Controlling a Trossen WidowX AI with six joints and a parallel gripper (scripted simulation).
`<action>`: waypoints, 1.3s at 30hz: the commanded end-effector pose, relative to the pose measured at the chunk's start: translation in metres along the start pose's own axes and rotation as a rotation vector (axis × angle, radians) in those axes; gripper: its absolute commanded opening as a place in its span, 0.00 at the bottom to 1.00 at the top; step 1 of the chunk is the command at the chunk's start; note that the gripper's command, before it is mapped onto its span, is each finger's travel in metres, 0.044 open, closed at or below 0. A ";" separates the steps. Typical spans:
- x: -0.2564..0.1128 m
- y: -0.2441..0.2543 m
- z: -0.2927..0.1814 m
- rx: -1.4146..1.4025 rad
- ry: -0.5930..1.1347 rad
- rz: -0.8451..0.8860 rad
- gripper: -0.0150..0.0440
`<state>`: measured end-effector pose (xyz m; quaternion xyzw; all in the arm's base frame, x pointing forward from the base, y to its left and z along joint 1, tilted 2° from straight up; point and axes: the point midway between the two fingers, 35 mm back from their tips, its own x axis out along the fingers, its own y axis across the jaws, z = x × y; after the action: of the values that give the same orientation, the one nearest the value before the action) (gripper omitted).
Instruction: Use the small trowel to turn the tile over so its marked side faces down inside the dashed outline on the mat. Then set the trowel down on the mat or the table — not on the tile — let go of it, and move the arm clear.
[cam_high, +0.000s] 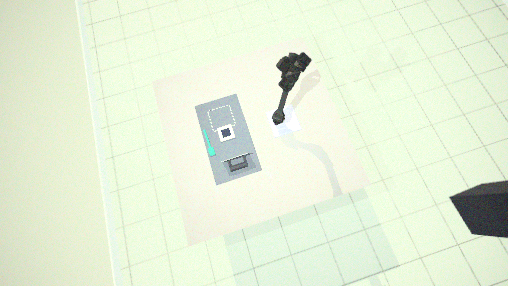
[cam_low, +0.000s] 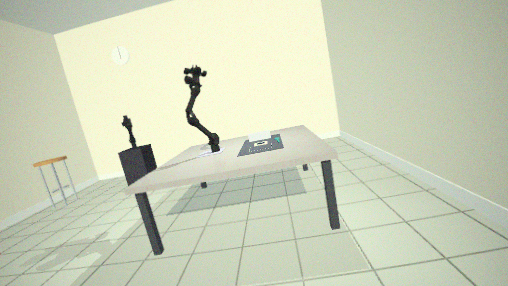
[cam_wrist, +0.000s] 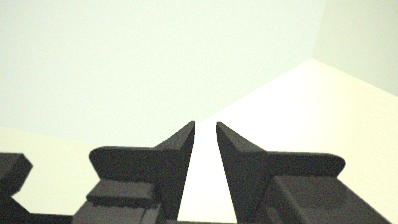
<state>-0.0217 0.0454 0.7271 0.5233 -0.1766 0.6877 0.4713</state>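
The white tile (cam_high: 226, 132) (cam_low: 260, 143) lies flat on the grey mat (cam_high: 246, 137) (cam_low: 276, 146), its dark square mark facing up. It is at the lower edge of the dashed outline (cam_high: 219, 107), mostly outside it; whether it overlaps the line is too small to tell. The green trowel (cam_high: 212, 151) (cam_low: 277, 139) lies at the mat's left edge in the top view, beside the tile, blade toward the bracket. My gripper (cam_wrist: 205, 124) is slightly open with nothing between the fingers. It is raised high above the table, away from tile and trowel.
An upright white panel (cam_low: 259, 135) with a dark bracket (cam_high: 239, 168) stands at the mat's end beyond the tile. The arm's base (cam_high: 278, 118) (cam_low: 215, 145) stands on a white plate beside the mat. A black box (cam_low: 137, 162) and a stool (cam_low: 50, 161) stand beyond the table.
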 end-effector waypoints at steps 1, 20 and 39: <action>0.006 -0.037 -0.010 -0.066 0.029 -0.089 0.42; -0.004 -0.228 -0.043 -0.397 0.212 -0.535 0.42; -0.058 -0.358 -0.072 -0.729 0.576 -0.814 0.42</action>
<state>0.2239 0.2396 0.5743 0.1920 -0.0617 0.4729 0.8577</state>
